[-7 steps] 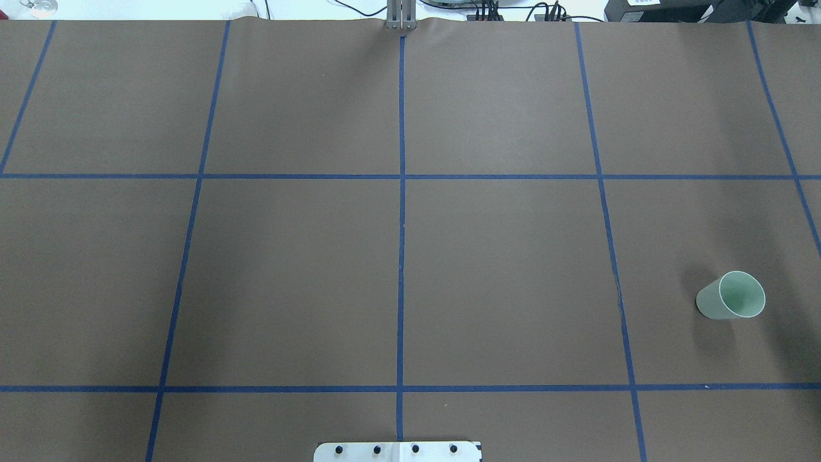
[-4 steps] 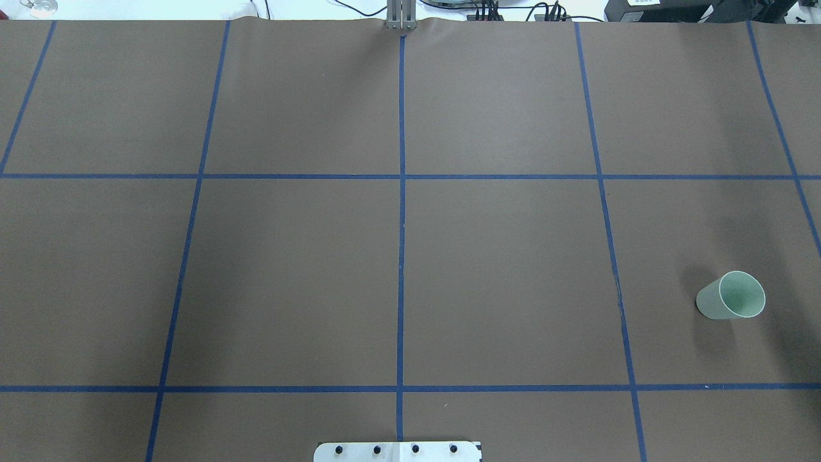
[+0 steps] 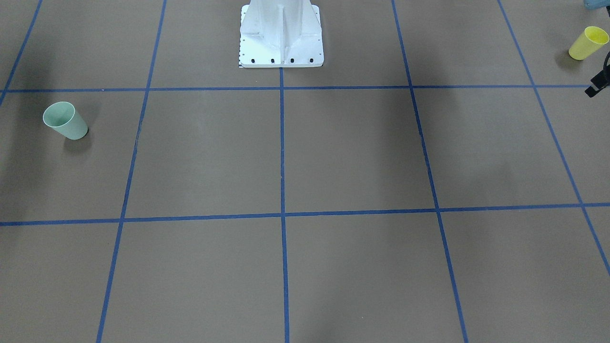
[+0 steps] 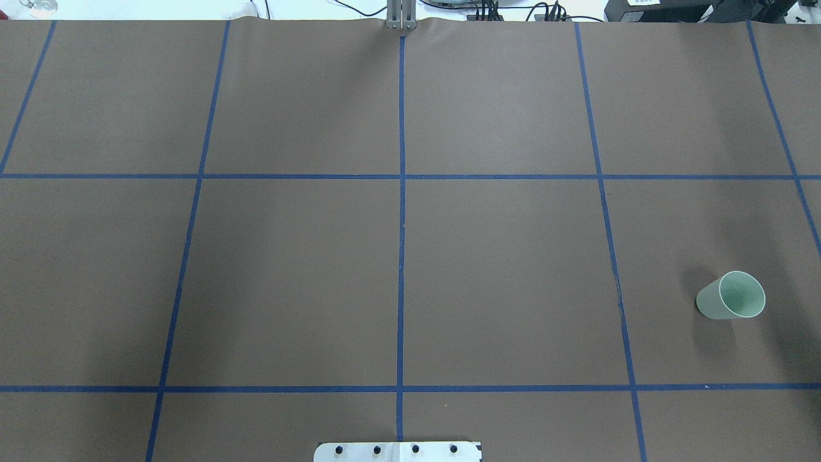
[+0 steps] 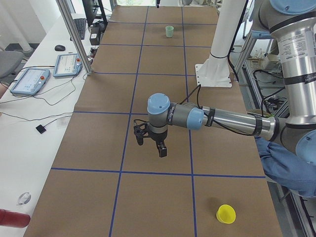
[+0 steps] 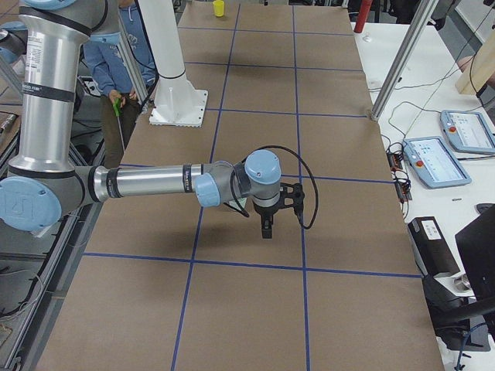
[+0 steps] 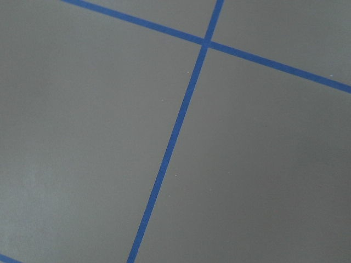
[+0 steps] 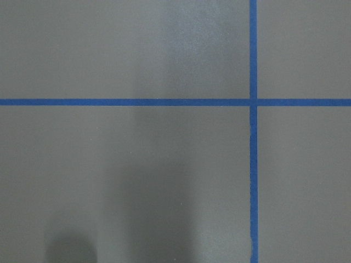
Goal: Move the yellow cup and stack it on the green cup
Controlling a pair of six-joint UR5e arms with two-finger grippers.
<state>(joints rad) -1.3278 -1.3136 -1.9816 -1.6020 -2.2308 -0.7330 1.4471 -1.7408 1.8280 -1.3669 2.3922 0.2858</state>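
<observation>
The yellow cup (image 3: 588, 43) stands upright at the table's end on my left; it also shows in the exterior left view (image 5: 226, 214) and far off in the exterior right view (image 6: 219, 8). The green cup (image 4: 731, 295) stands upright at the other end, on my right (image 3: 65, 120) (image 5: 169, 31). My left gripper (image 5: 150, 146) hangs above the table some way from the yellow cup; it is open. My right gripper (image 6: 267, 228) hangs above the table near the green cup's end; it is open too. Both wrist views show only table.
The brown table carries a grid of blue tape lines (image 4: 401, 192). The white robot pedestal (image 3: 281, 38) stands at the middle of the robot's edge. Teach pendants (image 5: 29, 81) (image 6: 433, 162) lie on the side table. A person in blue (image 5: 289, 170) stands beside the left arm.
</observation>
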